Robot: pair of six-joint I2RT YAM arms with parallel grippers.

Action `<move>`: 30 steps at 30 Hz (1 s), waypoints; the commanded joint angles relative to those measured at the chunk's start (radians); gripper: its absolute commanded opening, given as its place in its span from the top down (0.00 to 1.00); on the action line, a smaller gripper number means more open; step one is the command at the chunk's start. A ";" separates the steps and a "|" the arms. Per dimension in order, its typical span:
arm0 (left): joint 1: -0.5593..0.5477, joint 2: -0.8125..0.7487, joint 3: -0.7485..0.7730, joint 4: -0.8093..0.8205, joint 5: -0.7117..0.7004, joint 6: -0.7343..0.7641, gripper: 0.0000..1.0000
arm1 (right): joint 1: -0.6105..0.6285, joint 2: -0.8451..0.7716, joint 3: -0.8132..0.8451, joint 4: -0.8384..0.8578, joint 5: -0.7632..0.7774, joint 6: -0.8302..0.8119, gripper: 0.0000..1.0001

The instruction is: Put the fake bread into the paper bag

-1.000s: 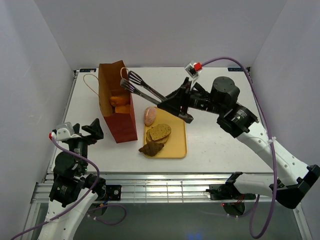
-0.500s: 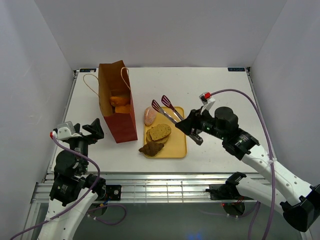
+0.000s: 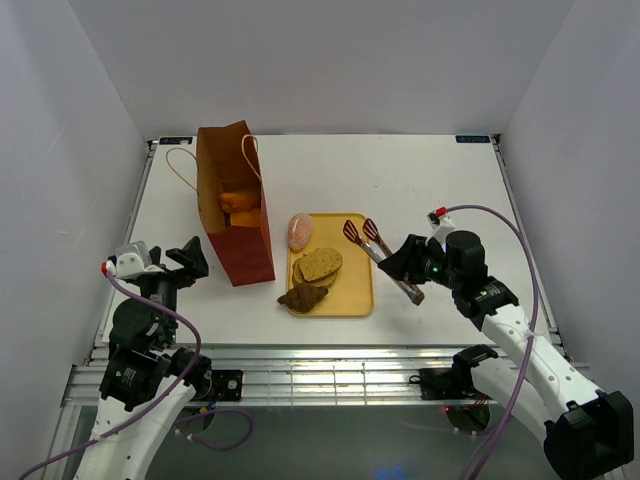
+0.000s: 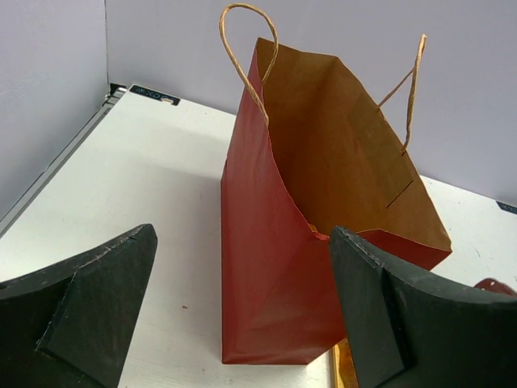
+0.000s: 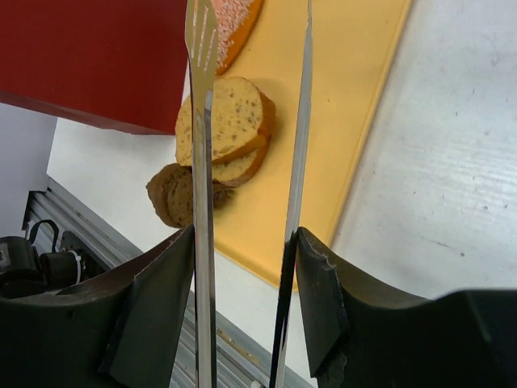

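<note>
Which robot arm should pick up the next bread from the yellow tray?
Right. The right gripper holds the tongs, tips over the tray near the bread slices. The left gripper is open, empty, with the paper bag between it and the tray.

— What is sitting on the white table (image 3: 430, 180)?
— A red-brown paper bag (image 3: 243, 252) is standing upright toward its left side, with its mouth gaping open.
— Anything else?
— A yellow tray (image 3: 356, 285) is lying flat just beside the bag, on its right, near the front edge. A pink roll (image 3: 300, 231) is resting at the tray's far left corner; I'm not managing to tell whether it's touching the table.
</note>
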 commanded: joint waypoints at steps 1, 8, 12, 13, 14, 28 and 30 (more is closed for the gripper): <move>-0.003 0.015 -0.004 -0.010 -0.001 0.001 0.02 | -0.042 -0.020 -0.044 0.063 -0.105 0.038 0.43; -0.003 0.014 -0.002 -0.010 0.001 0.001 0.02 | -0.064 -0.045 -0.124 0.100 -0.165 0.070 0.42; -0.003 0.015 -0.004 -0.010 0.003 0.001 0.02 | -0.064 -0.027 -0.190 0.190 -0.207 0.101 0.42; -0.003 0.015 -0.002 -0.010 0.003 0.001 0.02 | -0.064 -0.017 -0.211 0.209 -0.233 0.105 0.43; -0.003 0.015 -0.004 -0.010 0.003 0.001 0.02 | -0.064 -0.001 -0.218 0.233 -0.240 0.110 0.43; -0.003 0.020 -0.002 -0.009 0.015 0.002 0.02 | -0.062 0.091 -0.247 0.325 -0.308 0.115 0.44; -0.003 0.021 -0.004 -0.010 0.016 0.002 0.02 | -0.062 0.114 -0.250 0.327 -0.308 0.113 0.44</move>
